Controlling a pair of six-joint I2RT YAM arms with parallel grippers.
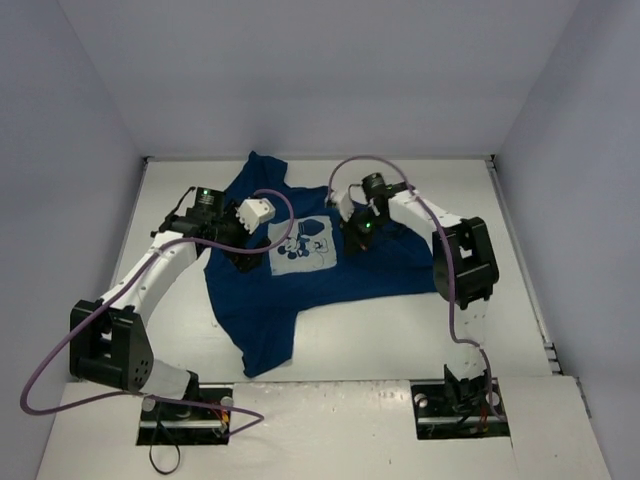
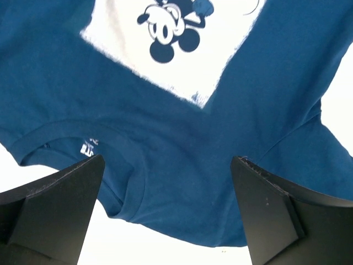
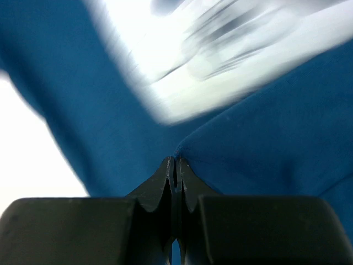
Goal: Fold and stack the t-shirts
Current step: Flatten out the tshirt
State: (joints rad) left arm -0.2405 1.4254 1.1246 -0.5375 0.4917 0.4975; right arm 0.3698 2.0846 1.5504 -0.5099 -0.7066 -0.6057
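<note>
left claw [image 2: 167, 159] wide above t-shirt [image 2: 66, 83] | right claw [image 3: 175, 161] pinching its fabric

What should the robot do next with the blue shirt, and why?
Probably lower the left gripper and close it on the shirt near the collar. Its jaws stand wide open over that edge, holding nothing, while the right gripper is shut and seems to pinch a crease of cloth beside the print. With both sides gripped, the fold should come out even.
</note>
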